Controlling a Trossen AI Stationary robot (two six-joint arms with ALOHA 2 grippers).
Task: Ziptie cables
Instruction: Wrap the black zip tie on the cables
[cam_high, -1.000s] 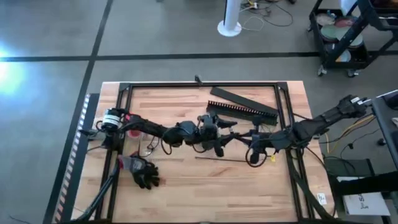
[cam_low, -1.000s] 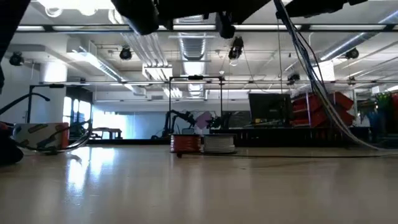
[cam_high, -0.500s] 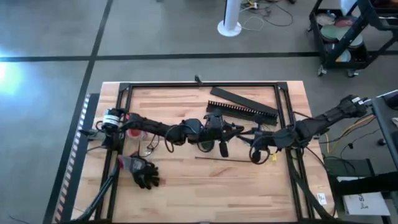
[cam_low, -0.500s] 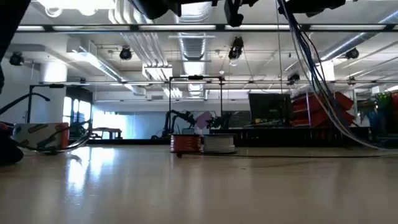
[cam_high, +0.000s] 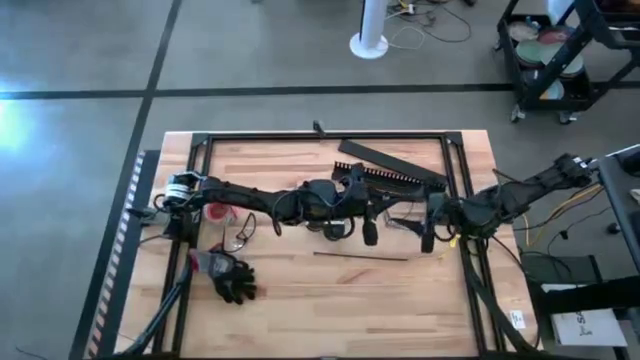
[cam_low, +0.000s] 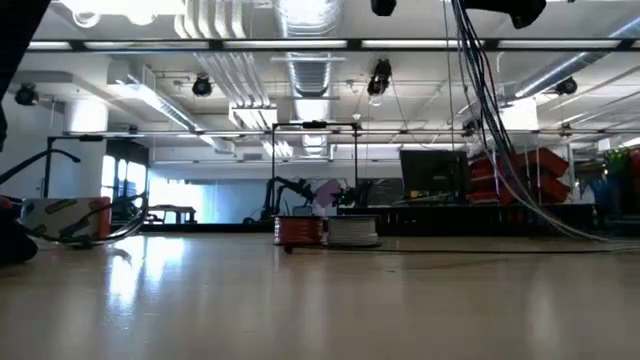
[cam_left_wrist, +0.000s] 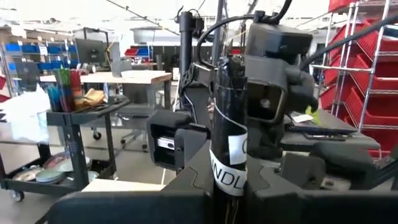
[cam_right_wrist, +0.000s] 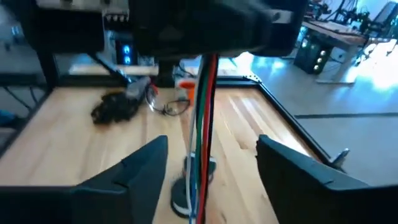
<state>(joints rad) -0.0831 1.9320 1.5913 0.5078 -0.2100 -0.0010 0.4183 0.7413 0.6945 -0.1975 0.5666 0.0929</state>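
- Both arms drifted right over the last second, away from the ziptie (cam_high: 360, 256), left lying bare on the table (cam_high: 300, 300)
- Right gripper (cam_right_wrist: 211, 180) fingers spread wide, empty; left gripper (cam_high: 368, 232) I couldn't tell
- Cables (cam_high: 238, 236) sat by the left arm's base, no tying begun

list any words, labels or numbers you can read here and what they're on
"NDL": on a white label wrapped around the black tube in the left wrist view; the rest is cut off.
One partial letter on a second white label above it, unreadable.
White sheet right of the table: print too small to read.
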